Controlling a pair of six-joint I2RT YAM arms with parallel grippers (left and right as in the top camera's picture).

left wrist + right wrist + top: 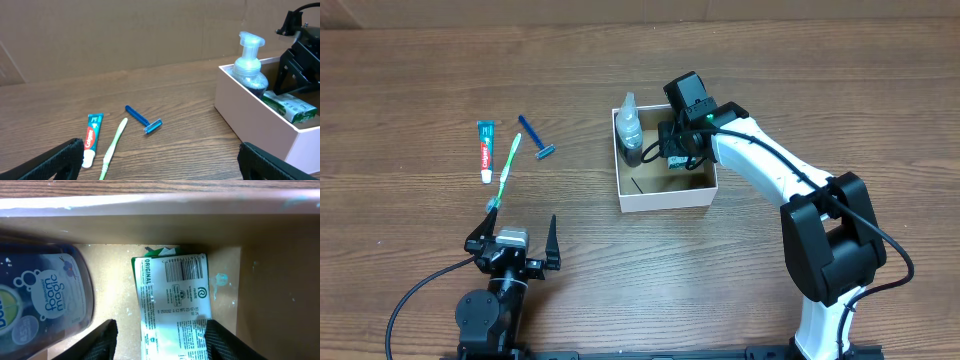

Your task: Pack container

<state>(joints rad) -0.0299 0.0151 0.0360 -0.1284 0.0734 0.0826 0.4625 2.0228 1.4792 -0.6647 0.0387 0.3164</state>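
The container (665, 198) sits right of mid-table, a foam pump bottle (631, 128) upright in its far-left corner. The right gripper (162, 337) reaches inside, fingers apart either side of the green soap packet (175, 295) — it lies flat by the far wall, probably to spare floor space. The left gripper (516, 232) (fingers spread wide) rests near the toothpaste (485, 150), toothbrush (506, 175) and razor (536, 137) — none packed yet.

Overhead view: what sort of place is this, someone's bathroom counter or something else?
Likely a robotics lab bench, not a home: robot arms fixed at a wooden table, cardboard sheets walling it off, toothpaste and razor laid beside a container.
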